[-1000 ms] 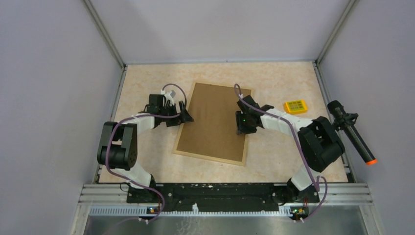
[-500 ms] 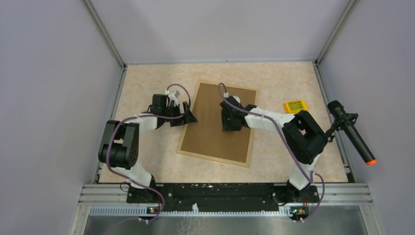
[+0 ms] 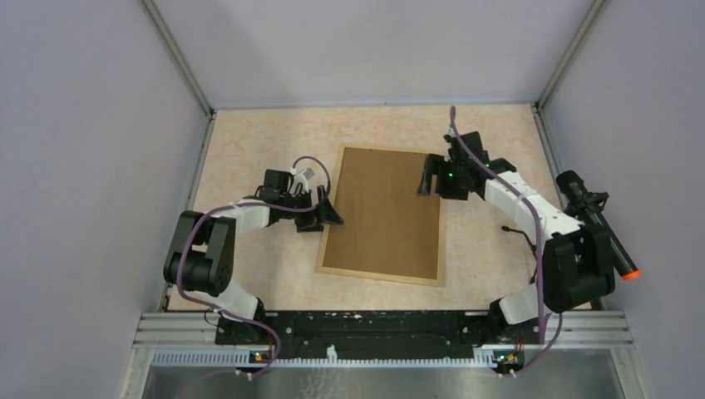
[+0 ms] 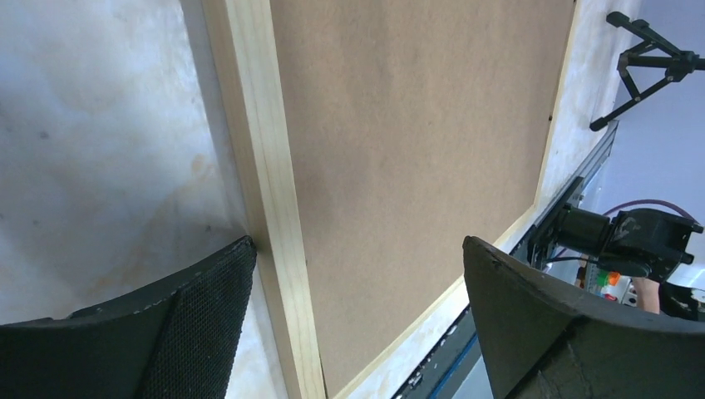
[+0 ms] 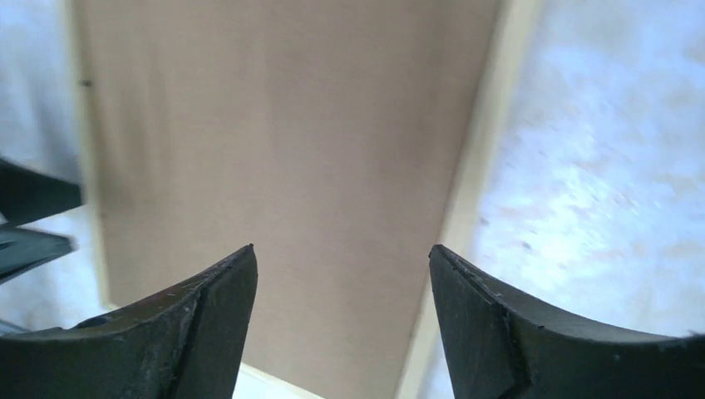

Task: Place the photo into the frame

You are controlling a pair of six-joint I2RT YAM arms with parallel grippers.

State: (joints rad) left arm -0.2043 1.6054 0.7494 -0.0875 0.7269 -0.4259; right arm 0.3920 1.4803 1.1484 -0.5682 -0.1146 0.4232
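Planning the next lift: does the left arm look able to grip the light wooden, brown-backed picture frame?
Probably yes: the open left gripper hangs astride the left rail of the frame, nothing in between.

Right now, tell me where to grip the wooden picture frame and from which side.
Grip the frame by its left long wooden rail, coming in from the left with the left gripper. It lies flat, backing board up, so probably only the thin edge offers a hold, and those open jaws straddle that rail.
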